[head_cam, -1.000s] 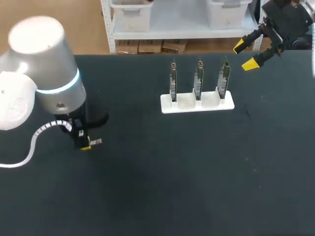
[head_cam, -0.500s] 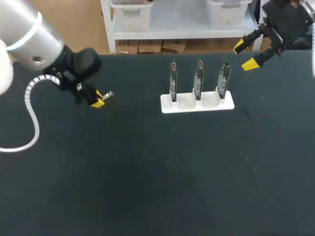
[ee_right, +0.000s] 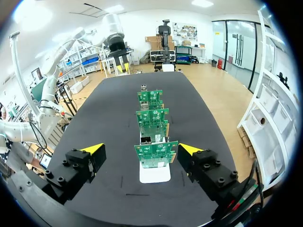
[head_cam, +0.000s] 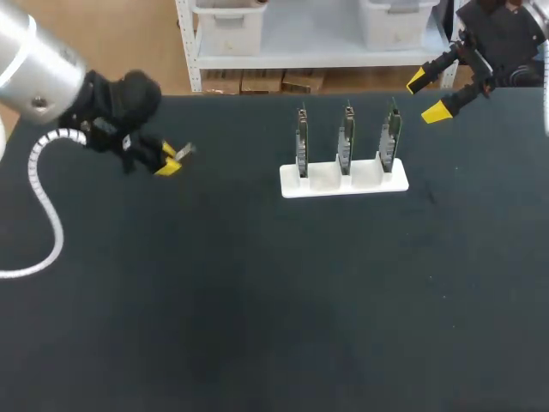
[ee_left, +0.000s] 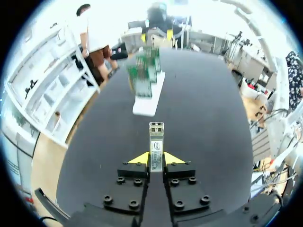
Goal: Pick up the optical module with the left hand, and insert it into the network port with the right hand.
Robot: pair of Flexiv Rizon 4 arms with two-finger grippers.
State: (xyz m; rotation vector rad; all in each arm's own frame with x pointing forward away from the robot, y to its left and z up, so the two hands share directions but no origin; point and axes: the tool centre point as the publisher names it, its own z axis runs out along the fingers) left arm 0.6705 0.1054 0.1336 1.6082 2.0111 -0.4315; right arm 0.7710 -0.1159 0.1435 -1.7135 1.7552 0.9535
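Observation:
My left gripper (head_cam: 171,159) (ee_left: 155,158) hovers over the table's far left, shut on the silver optical module (ee_left: 155,145) (head_cam: 184,152), which sticks out past the yellow tips toward the board stand. The white stand (head_cam: 343,181) (ee_left: 147,98) (ee_right: 155,174) holds three upright green network boards (head_cam: 346,137) (ee_right: 152,125) near the table's back middle. My right gripper (head_cam: 425,96) (ee_right: 141,151) is raised at the far right corner, open and empty, looking down the row of boards with the nearest board (ee_right: 155,154) straight ahead of it.
The black table (head_cam: 274,300) carries nothing else in view. A white coiled cable (head_cam: 47,225) hangs from my left arm over the left side. Wide bare room lies in front of the stand.
My left arm has lifted from the near left and swung toward the back left, carrying the module, whose end now points toward the stand. The right arm has stayed still.

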